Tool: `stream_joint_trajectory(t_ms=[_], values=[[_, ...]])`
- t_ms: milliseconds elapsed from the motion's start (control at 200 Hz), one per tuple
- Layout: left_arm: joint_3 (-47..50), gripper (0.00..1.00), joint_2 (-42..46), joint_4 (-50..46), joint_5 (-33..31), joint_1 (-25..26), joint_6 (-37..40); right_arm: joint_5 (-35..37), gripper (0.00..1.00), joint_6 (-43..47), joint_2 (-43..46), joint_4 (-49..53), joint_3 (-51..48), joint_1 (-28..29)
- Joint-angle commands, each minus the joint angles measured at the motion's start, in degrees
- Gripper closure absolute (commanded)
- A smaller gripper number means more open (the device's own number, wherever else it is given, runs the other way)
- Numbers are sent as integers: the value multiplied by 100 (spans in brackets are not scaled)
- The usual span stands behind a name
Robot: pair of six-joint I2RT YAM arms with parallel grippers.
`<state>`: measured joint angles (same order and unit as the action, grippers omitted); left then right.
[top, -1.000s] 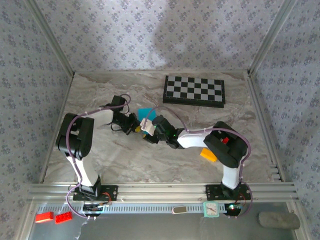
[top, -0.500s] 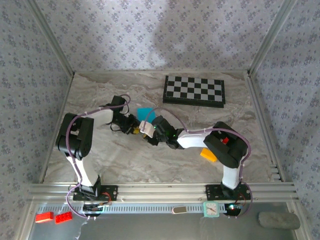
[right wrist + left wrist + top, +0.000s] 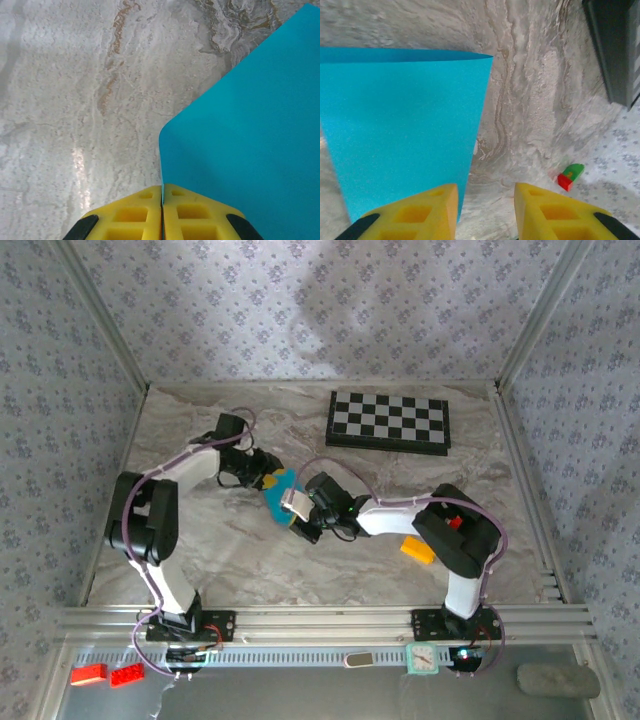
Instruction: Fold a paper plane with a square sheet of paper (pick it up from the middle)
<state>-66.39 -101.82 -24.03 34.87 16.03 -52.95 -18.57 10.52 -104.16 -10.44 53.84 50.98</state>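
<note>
With the right gripper (image 3: pixel 161 212) pinched on one edge of the paper (image 3: pixel 250 115) and the left gripper (image 3: pixel 485 212) parted, empty, the sheet may sag and crease crookedly.

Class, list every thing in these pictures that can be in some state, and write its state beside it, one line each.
right gripper: shut on the square sheet of paper.
left gripper: open, gripping nothing.
square sheet of paper: held at one edge, smooth where it shows.
chessboard: lying flat.
yellow-orange block: lying loose beside the right arm, untouched.
</note>
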Motion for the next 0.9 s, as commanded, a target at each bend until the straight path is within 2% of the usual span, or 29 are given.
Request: stream_joint_trajectory(t_ms=[0, 240, 625, 765, 900], values=[[-209, 69, -410, -207, -11, 83, 209, -304, 90, -573, 80, 63, 109, -85], [-667, 72, -838, -545, -184, 216, 538, -332, 90, -1120, 54, -119, 113, -293], [-1061, 82, -1473, -1020, -378, 381, 900, -473, 91, -1458, -16, -193, 126, -440], [-1221, 84, -1640, -1279, -528, 436, 1085, -217, 92, -1603, -2, -209, 120, -461], [-1364, 87, -1800, -1455, -626, 495, 1357, 392, 92, -1752, 43, -290, 69, -462]])
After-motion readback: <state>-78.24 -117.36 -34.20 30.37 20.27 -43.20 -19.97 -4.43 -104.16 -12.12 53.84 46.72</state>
